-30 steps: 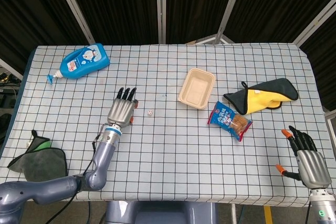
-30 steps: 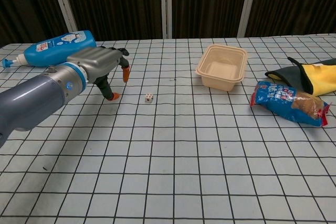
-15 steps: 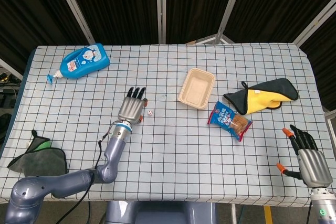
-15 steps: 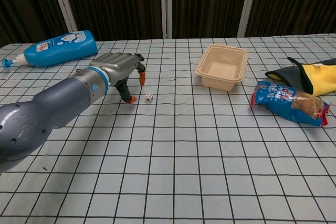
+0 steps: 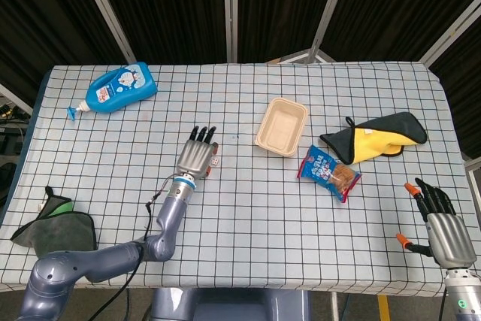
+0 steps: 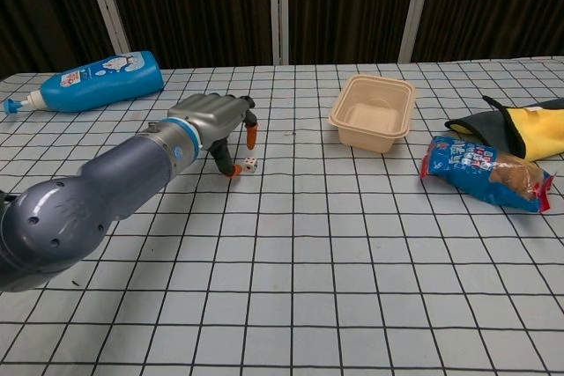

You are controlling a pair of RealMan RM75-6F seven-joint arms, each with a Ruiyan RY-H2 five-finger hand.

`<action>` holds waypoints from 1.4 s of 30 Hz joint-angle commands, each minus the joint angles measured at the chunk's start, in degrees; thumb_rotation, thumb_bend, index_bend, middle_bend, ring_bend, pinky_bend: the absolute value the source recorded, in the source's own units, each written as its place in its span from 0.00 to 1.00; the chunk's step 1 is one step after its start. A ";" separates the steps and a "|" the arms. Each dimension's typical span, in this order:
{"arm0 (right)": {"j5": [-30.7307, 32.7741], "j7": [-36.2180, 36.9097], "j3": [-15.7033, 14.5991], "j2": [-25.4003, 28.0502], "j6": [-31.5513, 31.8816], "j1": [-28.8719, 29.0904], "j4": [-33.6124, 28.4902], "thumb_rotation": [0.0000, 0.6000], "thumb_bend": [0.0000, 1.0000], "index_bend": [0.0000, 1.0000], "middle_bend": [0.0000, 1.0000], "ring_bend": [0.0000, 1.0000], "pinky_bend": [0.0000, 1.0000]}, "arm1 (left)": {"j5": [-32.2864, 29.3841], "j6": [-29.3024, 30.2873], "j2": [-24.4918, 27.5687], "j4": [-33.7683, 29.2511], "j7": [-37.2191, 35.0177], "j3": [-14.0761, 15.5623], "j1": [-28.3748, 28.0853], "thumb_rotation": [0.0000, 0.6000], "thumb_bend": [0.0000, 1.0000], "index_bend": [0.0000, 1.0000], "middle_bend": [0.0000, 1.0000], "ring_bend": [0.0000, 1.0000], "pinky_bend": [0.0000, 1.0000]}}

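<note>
While the right hand (image 5: 443, 227) is hovering at the lower right corner of the head view with fingers spread and nothing in them, the left hand (image 6: 214, 121) is hovering left of centre in the chest view, palm down, fingers arched downward and apart, holding nothing. Its orange fingertips (image 6: 233, 171) are sitting just beside a small white die (image 6: 250, 165) on the checked tablecloth (image 6: 352, 261), at centre left of that frame; whether they are touching it I cannot tell. That die is looking hard, light and likely to skid or roll, so pinching two opposite faces between thumb and a finger seems the surest hold. Further back, a beige tray (image 5: 282, 126), a snack packet (image 5: 328, 172) and a black-and-yellow cloth (image 5: 376, 137) are lying right of centre. At upper left, a blue bottle (image 5: 119, 88) is lying on its side.
</note>
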 commanded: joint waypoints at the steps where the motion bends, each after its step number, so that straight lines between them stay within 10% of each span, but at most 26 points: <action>1: 0.13 -0.03 0.00 -0.05 -0.12 0.01 0.04 1.00 0.10 0.13 0.00 0.00 0.00 | -0.44 -0.44 -0.58 0.65 -0.15 -0.33 -0.67 1.00 0.35 0.41 0.00 0.00 0.00; 25: -1.00 2.59 0.67 0.67 3.07 -0.96 -0.18 1.00 0.10 0.13 0.00 0.00 0.00 | -0.09 -0.02 -2.28 3.44 -2.22 0.15 -1.93 1.00 0.55 0.63 0.00 0.00 0.00; 42: -1.56 1.78 0.47 0.85 3.43 -1.16 -0.91 1.00 0.10 0.13 0.00 0.00 0.00 | 11.45 16.53 20.63 -34.94 -5.07 7.59 12.12 1.00 0.55 0.61 0.00 0.00 0.00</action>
